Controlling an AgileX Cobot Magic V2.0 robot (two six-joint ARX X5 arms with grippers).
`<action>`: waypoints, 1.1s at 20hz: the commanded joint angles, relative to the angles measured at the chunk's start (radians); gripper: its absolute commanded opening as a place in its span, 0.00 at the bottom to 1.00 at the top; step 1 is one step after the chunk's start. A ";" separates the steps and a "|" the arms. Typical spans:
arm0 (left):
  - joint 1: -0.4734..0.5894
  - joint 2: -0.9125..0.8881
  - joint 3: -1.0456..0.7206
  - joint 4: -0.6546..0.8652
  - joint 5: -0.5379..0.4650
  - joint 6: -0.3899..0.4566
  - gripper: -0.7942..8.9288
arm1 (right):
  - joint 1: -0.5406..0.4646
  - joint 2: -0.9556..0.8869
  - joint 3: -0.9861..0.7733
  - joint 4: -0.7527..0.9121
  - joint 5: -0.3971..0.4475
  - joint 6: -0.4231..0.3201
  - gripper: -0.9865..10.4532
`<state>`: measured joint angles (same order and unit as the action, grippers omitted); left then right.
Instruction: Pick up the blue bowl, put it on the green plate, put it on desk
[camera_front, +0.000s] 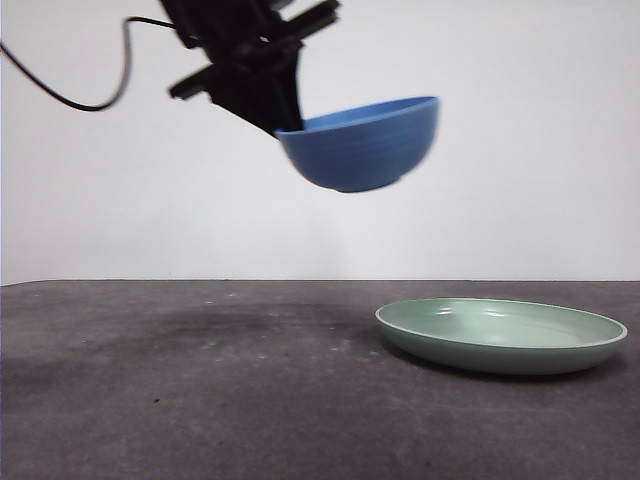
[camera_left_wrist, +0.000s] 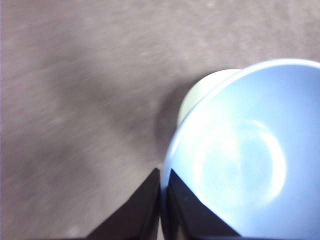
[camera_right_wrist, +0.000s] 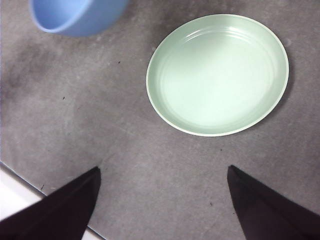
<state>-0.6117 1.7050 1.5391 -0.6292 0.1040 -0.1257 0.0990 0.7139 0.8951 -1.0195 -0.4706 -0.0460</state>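
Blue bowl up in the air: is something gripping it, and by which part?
Yes. The left gripper pinches the blue bowl by its rim, one jaw inside, one outside. The right gripper holds nothing.

The left gripper (camera_front: 285, 120) is built of angular matte-black parts, with a thin black cable (camera_front: 90, 95) looped behind; flat, tapered black jaws are seen on both arms

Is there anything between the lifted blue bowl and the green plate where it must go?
Nothing visible. The left end effector holds the blue bowl by its rim above the desk; the green plate is empty.
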 joint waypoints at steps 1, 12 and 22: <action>-0.038 0.104 0.079 0.000 0.002 -0.019 0.09 | 0.004 0.004 0.018 0.009 0.000 0.009 0.44; -0.129 0.510 0.405 -0.060 0.001 -0.014 0.09 | 0.003 0.003 0.018 0.003 0.000 0.035 0.44; -0.137 0.555 0.414 -0.063 0.001 0.034 0.09 | 0.004 0.003 0.018 0.005 0.008 0.035 0.44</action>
<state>-0.7372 2.2360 1.9213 -0.7002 0.1032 -0.1135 0.0990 0.7139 0.8951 -1.0206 -0.4648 -0.0212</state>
